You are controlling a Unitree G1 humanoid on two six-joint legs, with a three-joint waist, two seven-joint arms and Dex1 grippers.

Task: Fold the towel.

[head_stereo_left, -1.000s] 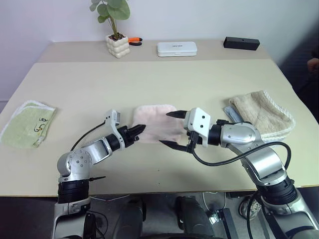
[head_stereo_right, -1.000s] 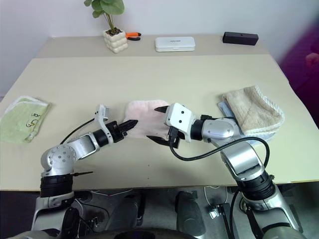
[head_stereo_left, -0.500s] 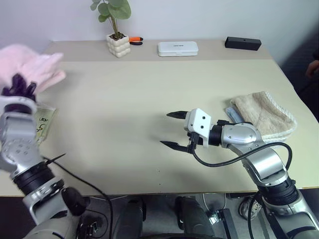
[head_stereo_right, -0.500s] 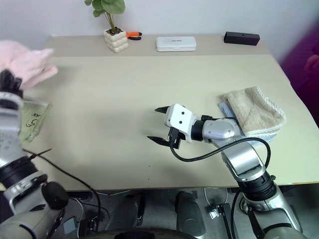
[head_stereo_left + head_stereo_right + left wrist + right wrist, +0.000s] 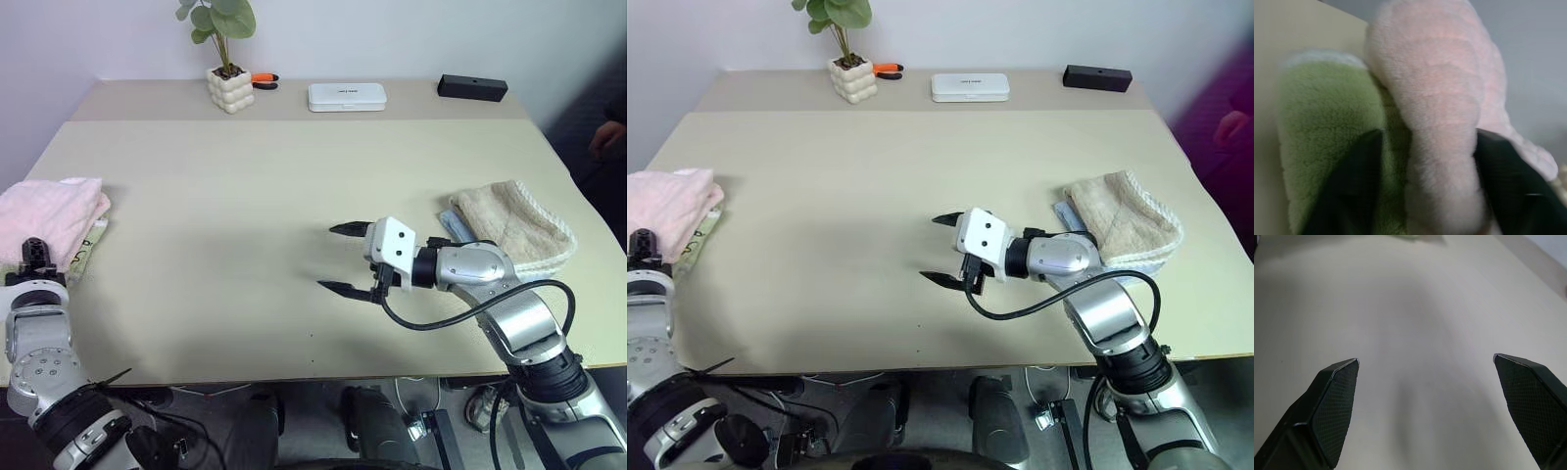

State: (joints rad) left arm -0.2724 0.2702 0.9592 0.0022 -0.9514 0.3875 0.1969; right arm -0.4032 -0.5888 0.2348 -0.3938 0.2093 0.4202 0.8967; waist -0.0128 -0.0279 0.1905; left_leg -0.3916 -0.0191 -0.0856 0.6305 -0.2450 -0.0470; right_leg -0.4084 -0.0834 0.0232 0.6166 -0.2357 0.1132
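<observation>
Towel [image 5: 49,217], pink and fluffy, lies folded at the table's 9 o'clock edge, on top of a green towel [image 5: 1327,127]. Left gripper [image 5: 1425,196] sits against it, its dark fingers [image 5: 1354,186] standing apart on either side of the pink roll. Right gripper [image 5: 345,259] hovers spread wide and empty over the bare centre of the beige table [image 5: 294,176]. One beige towel [image 5: 514,227] rests on a blue one at 3 o'clock. Along the far ledge (12 o'clock): one potted plant [image 5: 227,59], one white case [image 5: 347,95], one black box [image 5: 472,87]. Four towels altogether
</observation>
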